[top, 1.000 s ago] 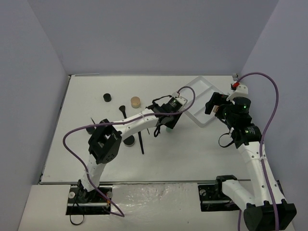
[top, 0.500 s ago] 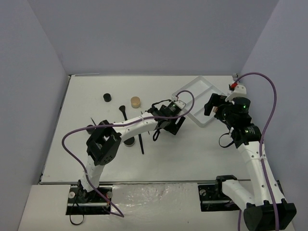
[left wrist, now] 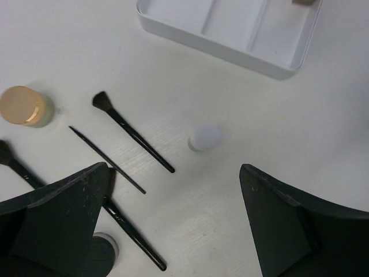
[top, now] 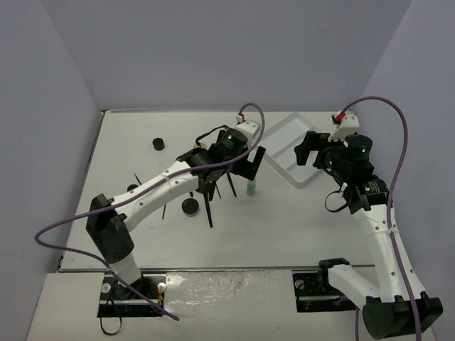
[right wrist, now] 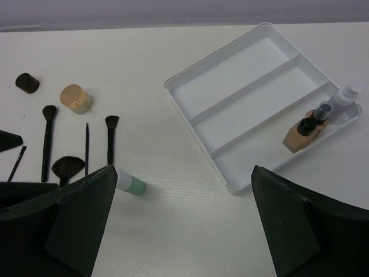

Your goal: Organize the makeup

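- The left end effector (left wrist: 174, 172) hangs over the middle of the white desk (top: 284, 227). Its two black fingers are spread wide and it has hold of nothing.
- Below it stands the small green bottle with a white cap (left wrist: 205, 138). The bottle touches neither finger, and from above it seems to be upright.
- The right end effector (right wrist: 184, 168) is in the air near the right edge of the desk. It is also wide open and empty.
- The white rectangular plastic tray with three long compartments (right wrist: 242, 104) lies at an angle near the far right corner of the desk.
- Only the tray's outer compartment on its near-right side has things in it. A tan bottle with a black cap (right wrist: 301, 135), a small dark-capped bottle (right wrist: 324, 109) and a pale bottle with a white cap (right wrist: 347, 95) sit close together at the end toward the right edge.
- The other makeup lies on the bare desk, to the left of the green bottle.
- A tan round jar (right wrist: 75, 98) is there, and a black round pot (right wrist: 26, 82) stands toward the far left corner. A second black round pot (top: 190, 207) is closer to the near edge.
- A flat-headed black brush (left wrist: 132, 133), a thin black pencil (left wrist: 106, 160) and a black fan brush (right wrist: 68, 167) lie near each other, on the near side of the jar.
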`<action>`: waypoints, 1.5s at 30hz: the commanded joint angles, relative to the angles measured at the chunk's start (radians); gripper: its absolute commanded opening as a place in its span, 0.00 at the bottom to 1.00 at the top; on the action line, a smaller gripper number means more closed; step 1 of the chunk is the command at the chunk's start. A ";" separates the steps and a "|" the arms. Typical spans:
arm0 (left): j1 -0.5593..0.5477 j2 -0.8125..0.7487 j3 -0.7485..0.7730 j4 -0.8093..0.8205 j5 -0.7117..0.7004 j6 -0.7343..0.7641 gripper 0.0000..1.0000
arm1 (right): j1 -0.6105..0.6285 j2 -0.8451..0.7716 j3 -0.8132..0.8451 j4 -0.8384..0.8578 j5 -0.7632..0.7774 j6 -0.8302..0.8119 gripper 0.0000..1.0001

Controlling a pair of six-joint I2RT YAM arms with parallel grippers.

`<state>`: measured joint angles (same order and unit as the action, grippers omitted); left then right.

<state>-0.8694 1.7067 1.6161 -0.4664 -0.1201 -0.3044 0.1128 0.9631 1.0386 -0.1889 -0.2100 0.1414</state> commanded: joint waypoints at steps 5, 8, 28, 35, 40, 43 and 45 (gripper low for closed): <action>0.235 -0.306 -0.104 -0.033 -0.087 -0.013 0.97 | 0.181 0.119 0.041 0.056 -0.012 -0.051 1.00; 0.352 -0.409 -0.168 -0.055 -0.086 -0.009 0.97 | 0.255 0.190 0.038 0.056 0.014 -0.058 1.00; 0.676 -0.854 -0.724 0.017 -0.277 0.050 0.97 | 0.516 0.581 0.041 0.135 0.247 -0.024 0.79; 0.676 -0.856 -0.771 0.080 -0.250 0.062 0.97 | 0.516 0.632 0.022 0.177 0.256 -0.011 0.65; 0.676 -0.849 -0.772 0.090 -0.256 0.069 0.97 | 0.515 0.645 -0.006 0.215 0.279 -0.001 0.55; 0.676 -0.849 -0.773 0.093 -0.255 0.071 0.97 | 0.514 0.651 -0.026 0.224 0.297 0.002 0.51; 0.676 -0.849 -0.774 0.094 -0.254 0.070 0.97 | 0.513 0.652 -0.035 0.230 0.303 0.005 0.47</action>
<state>-0.1951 0.8555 0.8207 -0.4445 -0.3637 -0.2482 0.6264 1.6184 1.0176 -0.0202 0.0416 0.1336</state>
